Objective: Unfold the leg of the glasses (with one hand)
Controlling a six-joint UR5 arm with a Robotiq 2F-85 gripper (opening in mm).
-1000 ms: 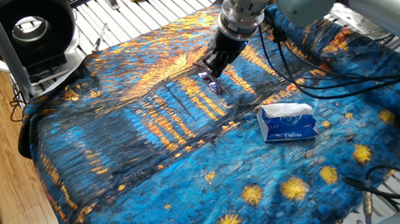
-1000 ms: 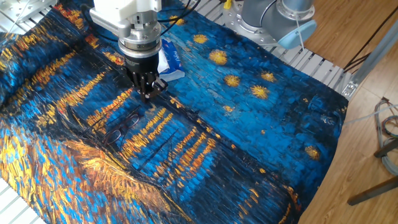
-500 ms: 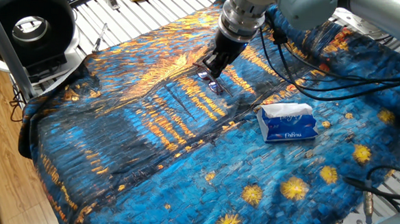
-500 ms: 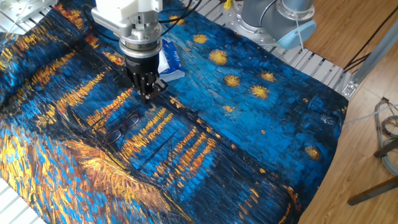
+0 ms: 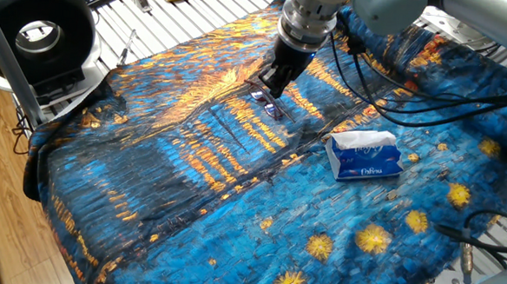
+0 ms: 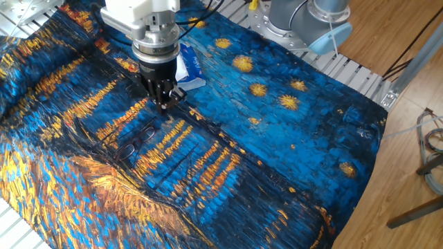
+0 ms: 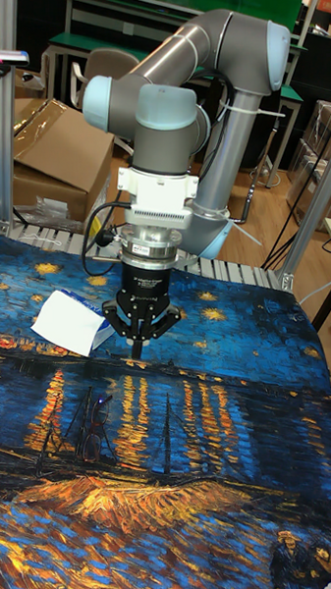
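1. Nearest me in the other fixed view is the starry-night cloth [image 6: 277, 180] covering the table. It is rumpled in places, so anything light on it could slide or snag.
2. Farther in, the glasses [image 6: 135, 143] lie flat on the cloth among the orange streaks. From the opposite camera, the glasses [image 5: 268, 106] show just under the tool tip. I can't make out from here which leg is folded.
3. I judge them very light, thin and easily bent. The wire is slippery, and the lenses offer nothing to hold. I would catch a leg near its free end and swing it gently about the hinge. With no second hand to pin the frame, the whole thing will likely skid or lift.
4. Just beyond hangs the hand [image 6: 164, 104], its fingers drawn together to a point. I see nothing between them, and the tip looks clear of the frame.
5. Behind it, the tissue pack [image 6: 188, 69] sits partly hidden by the wrist.
6. Farthest back, the arm's base [image 6: 304, 21] stands at the table edge.
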